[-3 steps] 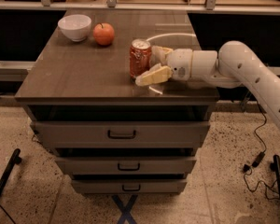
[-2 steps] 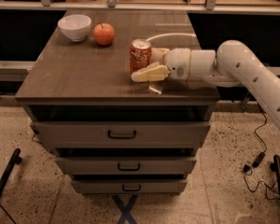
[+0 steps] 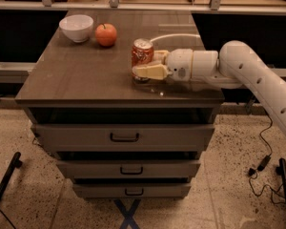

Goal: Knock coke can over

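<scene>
cream fingers (image 3: 150,71) closing and holding nothing; the near one has just slid across the lower front of the small red metal coke can (image 3: 142,52). my gripper (image 3: 147,65) is at frame centre, above the dark wooden table (image 3: 76,75). the can stands upright, so i judge the knock has barely begun.
</scene>
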Motion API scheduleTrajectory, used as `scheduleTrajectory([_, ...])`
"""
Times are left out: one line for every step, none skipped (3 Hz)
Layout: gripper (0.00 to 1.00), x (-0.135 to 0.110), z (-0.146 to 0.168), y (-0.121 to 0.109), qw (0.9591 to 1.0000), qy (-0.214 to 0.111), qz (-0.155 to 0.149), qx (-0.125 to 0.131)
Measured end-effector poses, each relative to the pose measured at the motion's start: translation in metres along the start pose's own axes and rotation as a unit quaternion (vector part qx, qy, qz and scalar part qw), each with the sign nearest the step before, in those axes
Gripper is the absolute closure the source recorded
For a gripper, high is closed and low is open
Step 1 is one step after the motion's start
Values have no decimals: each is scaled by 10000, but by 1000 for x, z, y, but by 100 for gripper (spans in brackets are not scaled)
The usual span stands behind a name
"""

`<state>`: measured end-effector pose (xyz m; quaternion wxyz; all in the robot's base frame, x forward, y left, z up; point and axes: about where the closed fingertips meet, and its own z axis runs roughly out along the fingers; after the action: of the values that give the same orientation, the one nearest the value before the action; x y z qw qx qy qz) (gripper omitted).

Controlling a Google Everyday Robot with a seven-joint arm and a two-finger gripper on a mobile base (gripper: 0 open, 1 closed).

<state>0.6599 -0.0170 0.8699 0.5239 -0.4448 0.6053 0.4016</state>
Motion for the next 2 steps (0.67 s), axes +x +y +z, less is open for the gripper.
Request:
scheduleTrajectory([95, -12, 5, 1, 9995, -307, 23, -22])
scheduleTrajectory([100, -35, 17, 0, 9999, -44, -109, -82])
